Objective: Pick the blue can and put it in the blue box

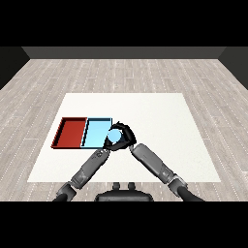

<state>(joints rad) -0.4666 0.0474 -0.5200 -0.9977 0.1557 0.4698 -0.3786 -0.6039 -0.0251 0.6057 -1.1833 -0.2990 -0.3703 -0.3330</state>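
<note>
The blue can [115,137] is seen from its pale round top, at the right edge of the light blue tray [96,131]. My right hand [126,135] is curled round the can, with its black fingers wrapping the can's far and right sides. I cannot tell whether the can rests on the tray's rim or hangs just above it. My left hand [107,146] sits just below and left of the can, at the tray's near right corner, partly hidden by the right hand.
The red tray [71,131] lies right against the blue tray's left side. Both trays sit on the left half of the white table [160,121]. Both forearms meet near the table's middle front.
</note>
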